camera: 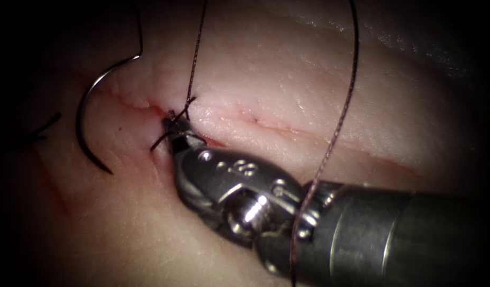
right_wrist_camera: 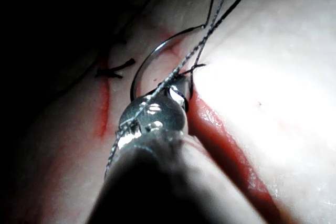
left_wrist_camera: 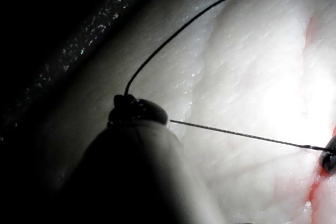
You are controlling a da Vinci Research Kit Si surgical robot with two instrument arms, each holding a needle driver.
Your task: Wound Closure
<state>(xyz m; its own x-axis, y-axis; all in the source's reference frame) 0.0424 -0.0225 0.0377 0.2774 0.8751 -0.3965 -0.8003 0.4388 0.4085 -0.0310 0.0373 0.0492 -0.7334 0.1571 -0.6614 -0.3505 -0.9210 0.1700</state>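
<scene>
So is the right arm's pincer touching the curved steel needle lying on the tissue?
Apart. In the endoscope view the right pincer sits at the knot, with bare tissue between it and the curved steel needle.

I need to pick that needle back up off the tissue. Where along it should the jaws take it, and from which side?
The needle lies free on the tissue, left of the cut, unheld. Its arc bulges left, point low, thread end high. Probably grip the body past mid-curve toward the thread end, approaching from the right across its open side. The right tool sits at the knot.
</scene>
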